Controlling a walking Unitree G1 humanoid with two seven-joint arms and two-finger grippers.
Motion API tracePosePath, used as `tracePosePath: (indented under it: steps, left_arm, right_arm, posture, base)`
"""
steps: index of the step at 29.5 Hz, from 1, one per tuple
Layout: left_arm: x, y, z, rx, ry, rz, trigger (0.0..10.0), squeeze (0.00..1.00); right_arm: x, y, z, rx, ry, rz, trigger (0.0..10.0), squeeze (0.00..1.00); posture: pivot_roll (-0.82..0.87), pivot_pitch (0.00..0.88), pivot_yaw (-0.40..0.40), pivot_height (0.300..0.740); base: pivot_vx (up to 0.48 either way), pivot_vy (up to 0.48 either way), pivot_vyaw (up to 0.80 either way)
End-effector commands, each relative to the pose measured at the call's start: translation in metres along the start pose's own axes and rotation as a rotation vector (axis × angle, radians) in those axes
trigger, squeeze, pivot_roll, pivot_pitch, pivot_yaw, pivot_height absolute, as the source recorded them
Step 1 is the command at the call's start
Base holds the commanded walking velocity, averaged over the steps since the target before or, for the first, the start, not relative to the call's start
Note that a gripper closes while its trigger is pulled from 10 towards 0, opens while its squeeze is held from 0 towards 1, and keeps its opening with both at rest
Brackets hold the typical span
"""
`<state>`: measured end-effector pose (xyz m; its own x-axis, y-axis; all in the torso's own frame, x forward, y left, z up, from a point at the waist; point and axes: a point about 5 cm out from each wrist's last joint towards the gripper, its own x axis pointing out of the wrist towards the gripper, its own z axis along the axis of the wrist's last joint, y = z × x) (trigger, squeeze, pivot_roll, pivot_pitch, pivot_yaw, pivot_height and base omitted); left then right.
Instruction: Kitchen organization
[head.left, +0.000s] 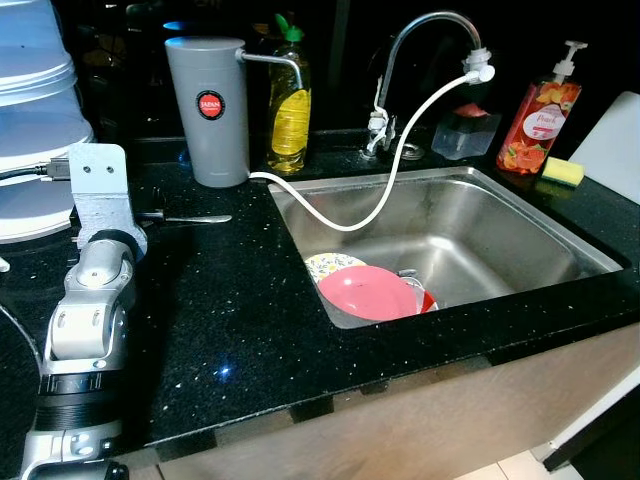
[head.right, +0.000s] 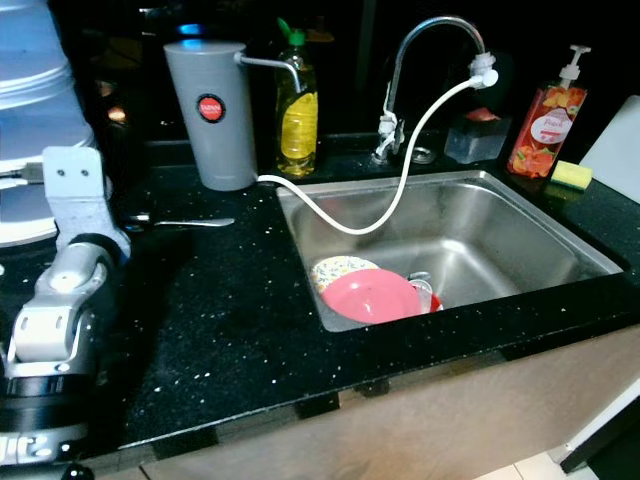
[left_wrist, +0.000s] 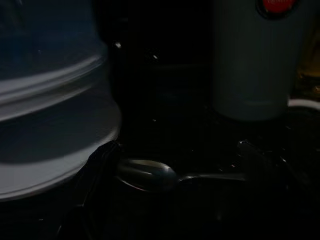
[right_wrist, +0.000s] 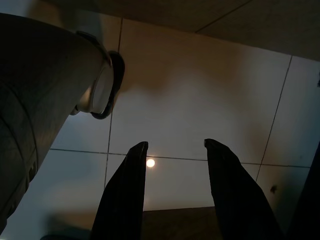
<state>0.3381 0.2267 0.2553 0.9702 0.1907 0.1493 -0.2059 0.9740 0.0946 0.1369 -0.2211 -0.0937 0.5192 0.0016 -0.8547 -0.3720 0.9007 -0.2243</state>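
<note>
Reaching with left tool (left_wrist: 165, 220), fingers' state untellable, toward spoon (left_wrist: 150, 175) on dark worktop (head.left: 230, 330), left of sink (head.left: 520, 245). Next: closing on its handle. Right tool (right_wrist: 175, 190) idle, spread wide.

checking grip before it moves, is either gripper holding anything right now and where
Right gripper hangs open over the floor, holding nothing. Left gripper is near the spoon; it does not grip it.

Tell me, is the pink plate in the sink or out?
In. The pink plate lies inside the sink, at its near-left corner.
</note>
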Motion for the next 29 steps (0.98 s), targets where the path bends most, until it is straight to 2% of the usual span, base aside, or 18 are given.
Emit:
tracePosePath:
  steps: [1,6,9,10,16,21,22,23,24,27,28,29]
  left_arm:
    - [0.002,-0.001,-0.006,-0.002,0.054,-0.024,10.0,0.00]
    - [0.012,0.004,-0.015,-0.105,0.150,0.005,10.0,0.00]
    - [0.019,0.009,-0.017,-0.135,0.167,0.046,10.0,0.00]
    - [0.025,0.011,-0.013,-0.147,0.166,0.059,10.0,1.00]
    - [0.031,0.016,-0.003,-0.160,0.153,0.089,10.0,1.00]
    - [0.039,0.040,-0.011,-0.312,0.215,0.217,10.0,1.00]
    - [0.041,0.044,-0.013,-0.355,0.235,0.239,10.0,0.55]
    - [0.043,0.046,-0.015,-0.383,0.248,0.250,10.0,0.55]
    - [0.045,0.047,-0.016,-0.415,0.264,0.259,10.0,0.00]
    - [0.047,0.047,-0.018,-0.422,0.280,0.261,10.0,0.00]
    - [0.049,0.047,-0.017,-0.416,0.281,0.258,10.0,0.00]
    - [0.049,0.047,-0.017,-0.416,0.281,0.258,10.0,0.00]
  right_arm:
    - [-0.001,0.000,-0.007,0.003,0.025,-0.001,10.0,0.00]
    - [-0.002,0.003,-0.008,0.005,0.030,0.003,10.0,0.00]
    - [-0.002,0.005,-0.009,0.005,0.035,0.006,10.0,0.00]
    - [-0.002,0.007,-0.011,0.006,0.038,0.009,10.0,0.00]
    - [-0.003,0.009,-0.015,0.012,0.044,0.011,10.0,0.00]
    - [-0.006,0.013,-0.023,0.016,0.059,0.018,10.0,0.00]
    - [-0.006,0.013,-0.024,0.017,0.059,0.018,10.0,0.00]
    - [-0.006,0.013,-0.024,0.018,0.059,0.018,10.0,0.00]
    - [-0.007,0.014,-0.024,0.018,0.059,0.019,10.0,0.00]
    - [-0.007,0.008,-0.025,0.048,0.049,-0.003,10.0,0.00]
    - [-0.007,-0.003,-0.020,0.069,0.017,-0.042,10.0,0.00]
    - [-0.007,-0.003,-0.020,0.069,0.017,-0.042,10.0,0.00]
  posture:
    - [-0.09,0.039,-0.048,0.740]
    - [-0.09,0.048,-0.045,0.740]
    - [-0.09,0.051,-0.047,0.740]
    - [-0.09,0.062,-0.044,0.740]
    - [-0.10,0.073,-0.037,0.740]
    - [-0.11,0.090,-0.037,0.740]
    - [-0.11,0.100,-0.037,0.740]
    - [-0.11,0.100,-0.037,0.740]
    - [-0.10,0.110,-0.038,0.740]
    - [-0.10,0.124,-0.036,0.740]
    - [-0.11,0.133,-0.030,0.740]
    - [-0.11,0.133,-0.030,0.740]
  base:
    - [0.000,0.000,0.00]
    - [0.000,0.000,0.00]
    - [0.000,0.000,0.00]
    - [0.000,0.000,0.00]
    - [0.000,0.000,0.00]
    - [0.000,0.000,0.00]
    - [0.000,0.000,0.00]
    - [0.000,0.000,0.00]
    - [0.000,0.000,0.00]
    - [0.000,0.000,0.00]
    - [0.000,0.000,0.00]
    - [0.000,0.000,0.00]
